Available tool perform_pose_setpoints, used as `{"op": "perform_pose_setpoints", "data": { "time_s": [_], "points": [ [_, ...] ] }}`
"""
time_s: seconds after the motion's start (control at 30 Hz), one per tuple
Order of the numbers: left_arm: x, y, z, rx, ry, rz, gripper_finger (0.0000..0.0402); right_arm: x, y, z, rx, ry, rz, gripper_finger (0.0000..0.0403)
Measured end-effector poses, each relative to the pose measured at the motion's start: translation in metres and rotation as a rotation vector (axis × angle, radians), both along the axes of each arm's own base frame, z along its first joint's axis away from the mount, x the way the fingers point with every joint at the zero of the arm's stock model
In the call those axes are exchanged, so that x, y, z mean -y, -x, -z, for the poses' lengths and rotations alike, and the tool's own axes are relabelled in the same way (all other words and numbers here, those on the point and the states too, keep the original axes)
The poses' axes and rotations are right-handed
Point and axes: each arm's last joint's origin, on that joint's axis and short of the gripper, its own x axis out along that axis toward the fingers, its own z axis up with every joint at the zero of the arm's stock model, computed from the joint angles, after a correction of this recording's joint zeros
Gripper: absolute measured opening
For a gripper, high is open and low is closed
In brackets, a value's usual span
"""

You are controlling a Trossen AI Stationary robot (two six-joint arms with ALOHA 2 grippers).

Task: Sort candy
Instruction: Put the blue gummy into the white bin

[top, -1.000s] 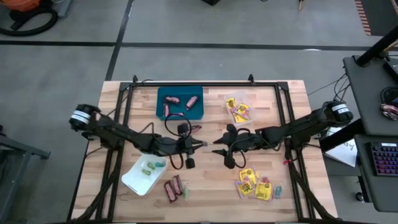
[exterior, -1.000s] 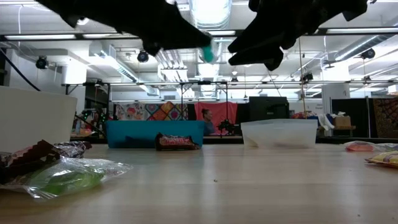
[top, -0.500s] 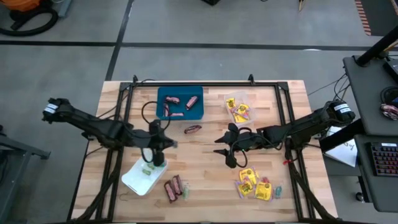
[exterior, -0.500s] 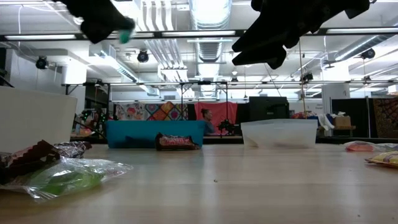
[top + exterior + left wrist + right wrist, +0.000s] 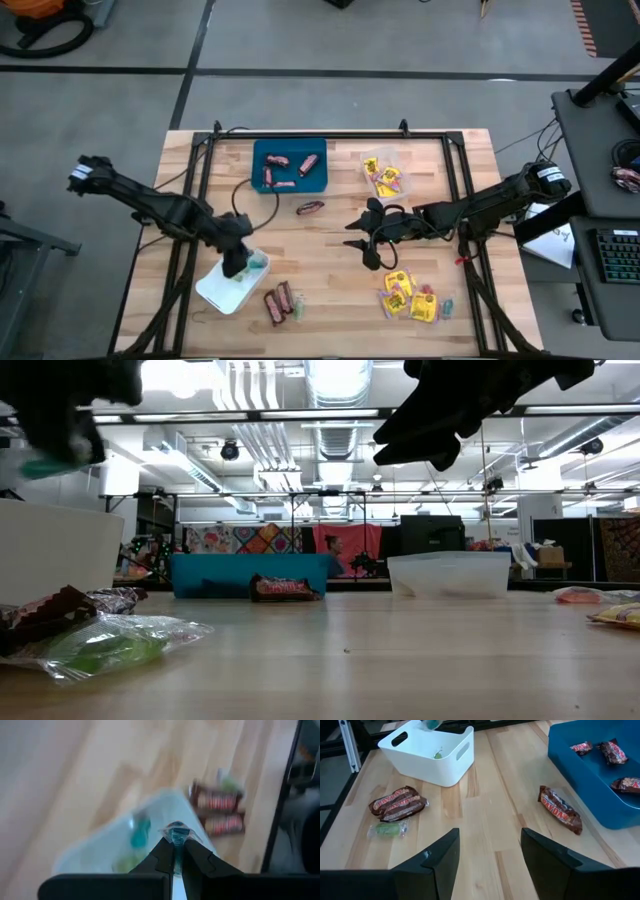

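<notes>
Blue tray (image 5: 290, 165) holds four bars; left gripper (image 5: 175, 851) pinching teal sweet (image 5: 177, 833) over white tray (image 5: 225, 285); right gripper (image 5: 352, 235) spread, idle; yellow packets (image 5: 410, 297), several bars unsorted.

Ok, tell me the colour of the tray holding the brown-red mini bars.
Blue tray, teal-toned; the high view shows it best.

This is a robotics lab or workshop hall. A pale wooden plank tabletop (image 5: 330, 260) stands on a grey concrete floor (image 5: 300, 95) marked with dark lines. Beside it sits a black desk with a keyboard (image 5: 622, 255). Overhead run exposed silver ventilation ducts (image 5: 338, 380) and strip lights. Far back hang colourful patchwork quilts (image 5: 262, 538), with a person (image 5: 331, 552) seated before them.
</notes>
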Motion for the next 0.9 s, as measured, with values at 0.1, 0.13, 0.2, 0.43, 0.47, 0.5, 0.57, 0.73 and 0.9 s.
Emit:
{"op": "perform_pose_setpoints", "data": {
  "time_s": [0.1, 0.13, 0.2, 0.43, 0.47, 0.5, 0.57, 0.73, 0.9],
  "points": [
    [0.004, 0.0, 0.008, -0.112, 0.042, 0.026, 0.0002, 0.0, 0.0, 0.0, -0.004, 0.001, 0.0, 0.0201],
    [0.005, 0.0, 0.011, -0.139, 0.042, 0.032, 0.0002, 0.0, 0.0, 0.001, -0.007, 0.002, 0.0, 0.0201],
    [0.007, 0.0, 0.016, -0.195, 0.037, 0.037, 0.0002, 0.0, 0.001, 0.002, -0.019, 0.002, 0.001, 0.0201],
    [0.012, -0.007, 0.03, -0.306, 0.044, 0.043, 0.0002, 0.0, 0.001, 0.002, -0.027, 0.004, 0.002, 0.0201],
    [0.012, -0.008, 0.031, -0.313, 0.041, 0.042, 0.0002, 0.0, 0.001, 0.002, -0.027, 0.004, 0.001, 0.0201],
    [0.012, -0.008, 0.032, -0.319, 0.04, 0.04, 0.0002, 0.0, 0.001, 0.003, -0.028, 0.005, 0.001, 0.0201],
    [0.013, -0.009, 0.034, -0.33, 0.039, 0.03, 0.0006, 0.0, 0.002, 0.004, -0.039, 0.007, 0.002, 0.0201],
    [0.013, -0.01, 0.035, -0.338, 0.045, 0.009, 0.0045, 0.001, 0.003, 0.005, -0.061, 0.007, 0.005, 0.0201],
    [0.012, -0.009, 0.035, -0.351, 0.048, -0.01, 0.0097, 0.001, 0.003, 0.006, -0.069, 0.005, 0.007, 0.0201]
  ]
}}
